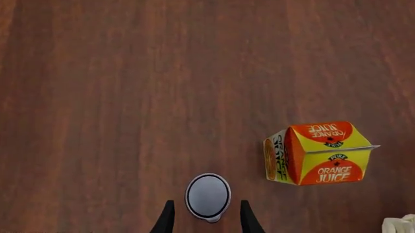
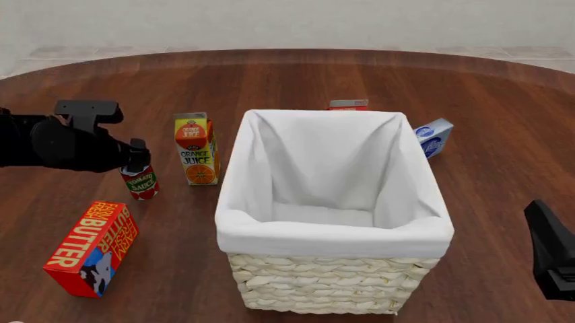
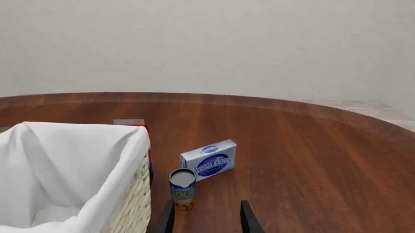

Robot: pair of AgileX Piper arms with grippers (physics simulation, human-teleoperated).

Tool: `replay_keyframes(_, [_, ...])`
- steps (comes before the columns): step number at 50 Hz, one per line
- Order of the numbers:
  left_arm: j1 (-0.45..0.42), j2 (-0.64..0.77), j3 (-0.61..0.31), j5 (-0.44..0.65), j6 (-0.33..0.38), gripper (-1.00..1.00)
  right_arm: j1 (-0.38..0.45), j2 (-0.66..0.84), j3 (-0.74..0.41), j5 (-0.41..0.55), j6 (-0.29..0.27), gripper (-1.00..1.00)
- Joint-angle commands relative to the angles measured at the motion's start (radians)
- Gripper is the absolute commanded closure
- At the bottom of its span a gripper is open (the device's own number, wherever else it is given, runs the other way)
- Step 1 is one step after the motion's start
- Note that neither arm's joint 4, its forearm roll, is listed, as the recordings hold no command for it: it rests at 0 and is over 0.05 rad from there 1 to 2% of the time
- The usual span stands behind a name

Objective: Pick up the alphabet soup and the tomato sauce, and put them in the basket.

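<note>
With my left gripper (image 1: 207, 218) spread over the tomato sauce (image 2: 141, 183), left of the basket (image 2: 333, 215), I'd pinch this small, rigid, likely slippery can mid-label.

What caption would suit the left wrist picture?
Open left gripper poised above the small red-labelled tomato sauce can, beside the orange-and-yellow juice carton on the brown wooden table.

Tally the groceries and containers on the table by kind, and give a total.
Cans: 2, the tomato sauce and the alphabet soup.
Cartons: 1, orange juice carton.
Boxes: 3, butter box, cream cheese box, red box.
Baskets: 1, the basket.
Total: 7
</note>
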Motion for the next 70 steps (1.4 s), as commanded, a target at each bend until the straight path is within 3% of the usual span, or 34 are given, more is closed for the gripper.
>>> replay_keyframes(1, [0.001, 0.015, 0.008, -0.015, 0.0, -1.0, 0.001, 0.0, -0.001, 0.0, 0.0, -1.0])
replay_keyframes(70, [-0.007, 0.105, 0.005, -0.061, 0.011, -1.0, 0.001, 0.0, -0.001, 0.0, 0.0, -1.0])
